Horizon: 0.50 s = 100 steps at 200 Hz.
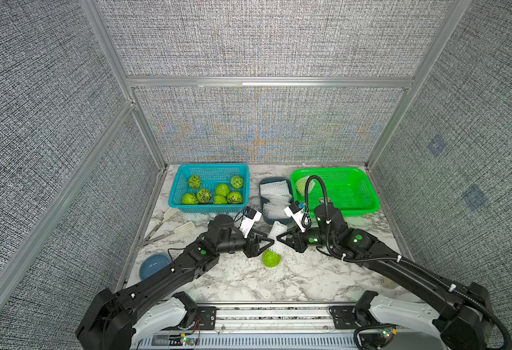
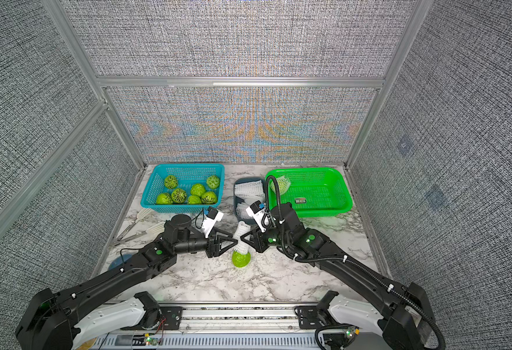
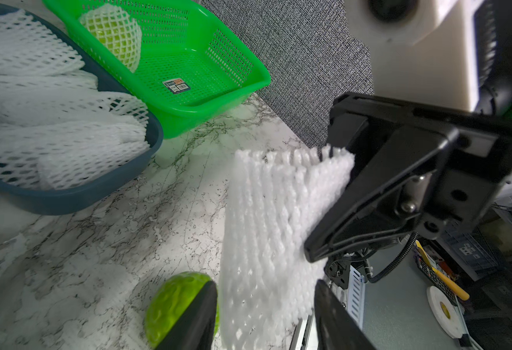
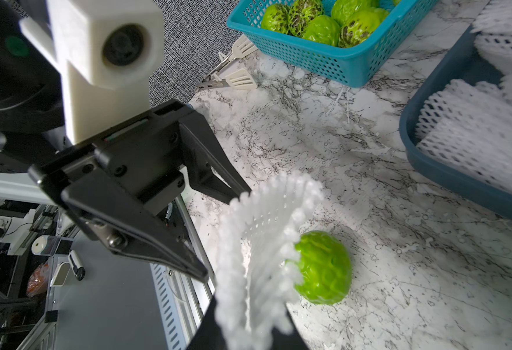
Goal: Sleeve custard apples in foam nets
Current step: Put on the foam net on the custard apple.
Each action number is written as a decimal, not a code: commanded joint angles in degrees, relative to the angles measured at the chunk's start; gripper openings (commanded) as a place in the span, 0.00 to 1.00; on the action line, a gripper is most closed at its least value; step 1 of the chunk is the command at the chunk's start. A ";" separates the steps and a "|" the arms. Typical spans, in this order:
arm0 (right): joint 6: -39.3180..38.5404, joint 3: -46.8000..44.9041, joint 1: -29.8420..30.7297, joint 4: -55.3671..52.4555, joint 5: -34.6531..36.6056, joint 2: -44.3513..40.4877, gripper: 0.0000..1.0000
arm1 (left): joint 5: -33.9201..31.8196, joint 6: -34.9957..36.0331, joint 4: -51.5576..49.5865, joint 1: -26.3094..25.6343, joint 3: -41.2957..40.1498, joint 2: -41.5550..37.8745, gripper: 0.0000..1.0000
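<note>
**Mid-table sleeving station.** In both top views you can make the full count: seven bare custard apples point(image 1: 204, 195) lie in the blue basket point(image 1: 209, 208), one more custard apple point(image 1: 271, 259) sits on the marble table point(image 1: 279, 281) between the arms, and one sleeved fruit point(image 3: 112, 33) rests in a far corner of the green basket point(image 1: 357, 210), nine in all. The top views half hide that sleeved fruit behind a cable. The left wrist view shows it plainly, wrapped in white mesh. Only the top views show you the blue bowl point(image 1: 153, 266) near the left arm. The spare foam nets point(image 3: 51, 145) are heaped in the dark blue tray point(image 3: 67, 200), and you cannot count them exactly. The right wrist view shows the right gripper point(image 4: 248, 336) pinched closed on one edge of the foam net point(image 4: 257, 242), a white tube with diamond-shaped holes and a flared, fringed mouth. The left gripper point(image 4: 224, 235) stands with its jaws spread about halfway, astride the net and gripping nothing. The net's lower end is held clear above the glossy, bumpy green fruit, all of which is still bare. None of it has entered the net.
</note>
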 commanded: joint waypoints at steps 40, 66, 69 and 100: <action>0.69 -0.44 0.04 2.39 -0.62 0.27 0.19 | 4.23 -0.09 4.34 -0.08 0.86 0.82 0.43; 0.61 -0.19 0.06 2.47 -0.58 0.74 0.19 | 4.43 -0.14 4.44 -0.08 0.99 1.42 0.36; 0.54 -0.16 0.05 2.50 -0.57 0.74 0.19 | 4.39 -0.14 4.48 -0.08 0.96 1.51 0.35; 0.44 -0.21 0.06 2.26 0.22 0.59 0.19 | 4.19 0.11 4.22 -0.08 1.09 1.62 0.24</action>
